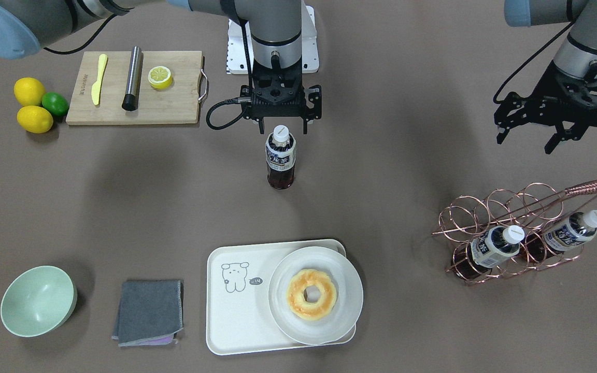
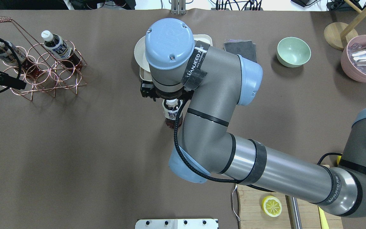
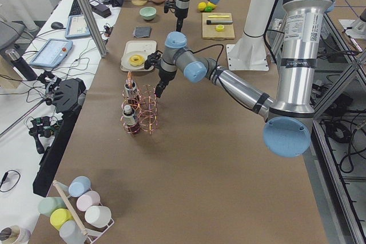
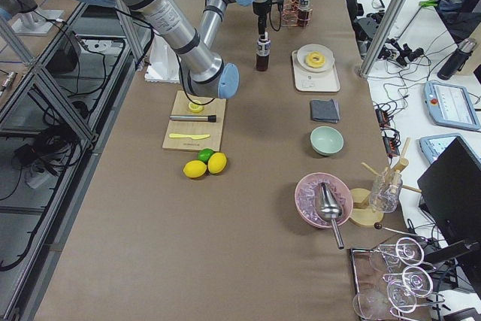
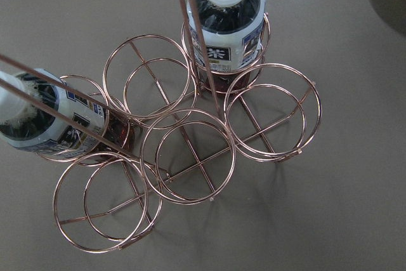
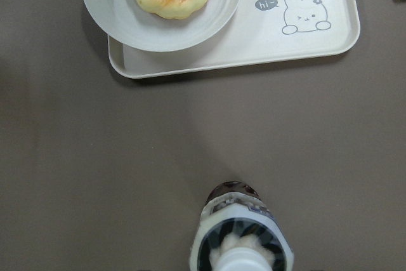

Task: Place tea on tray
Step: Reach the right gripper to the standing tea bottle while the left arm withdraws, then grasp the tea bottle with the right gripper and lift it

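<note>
One tea bottle (image 1: 280, 158) stands upright on the brown table (image 1: 122, 197) — well apart from the tray (image 1: 236, 321). The right gripper (image 1: 284, 127) hangs just over its white cap (image 1: 280, 133), jaws spread wider than the bottle (no grip on it). The left gripper (image 1: 526, 141), jaws also apart, hovers near the copper rack (image 1: 588, 187) holding two more bottles (image 1: 493, 247); a plate (image 1: 347, 316) with a doughnut (image 1: 298, 295) sits on the tray.

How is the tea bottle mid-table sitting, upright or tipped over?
Upright: the bottle stands on its base on the table, cap up, short of the tray, below the open right gripper.
</note>
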